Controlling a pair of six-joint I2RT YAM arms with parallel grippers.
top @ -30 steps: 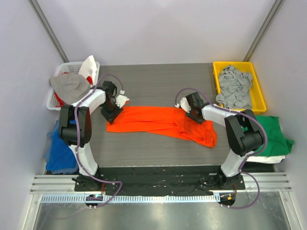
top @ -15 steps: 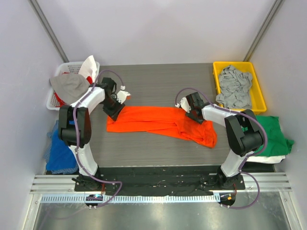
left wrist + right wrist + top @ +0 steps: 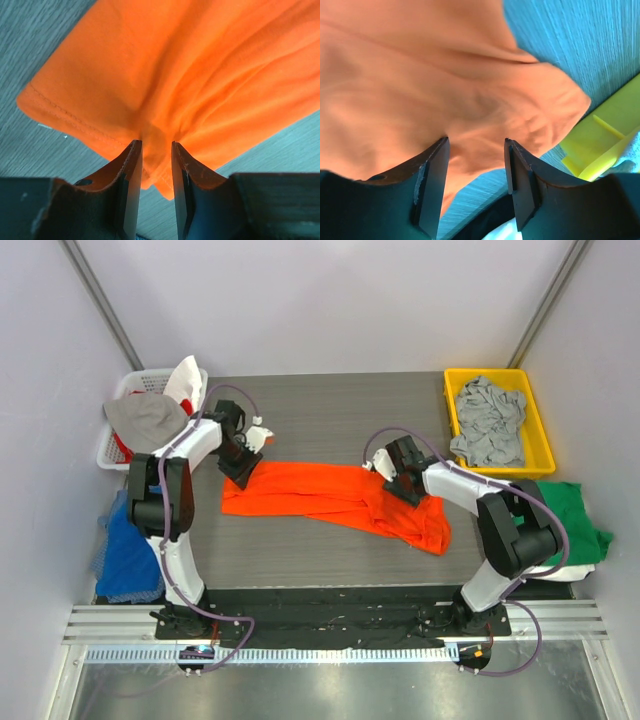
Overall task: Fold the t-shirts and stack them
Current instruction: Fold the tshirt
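Orange shirt lies mid-bench as a long, narrow band running left to right, already doubled lengthwise by the look of it. Bench bare behind it.

Left pincer: narrowed down on the shirt's left end, just inside the stitched hem. Cloth bunches into the gap and creases fan out from it, but the jaws are still parted, so I read this as not yet a pinch. Reason for the spot: a hold near the end corner lets me carry that whole end over without the layers slipping apart.

Right pincer: jaws parted about halfway, astride the far-right edge of the shirt, bench showing past the cloth edge. Whether the pads press the cloth I cannot tell.

Judgement: the two grip spots sit at opposite ends so the band keeps flat and taut for a crosswise fold. That fold is not yet made.

Grey shirt sits crumpled in the yellow bin at back right. Green shirt lies off the bench's right edge, likely the stack.

Risk: lifting one end alone would drag the band askew.
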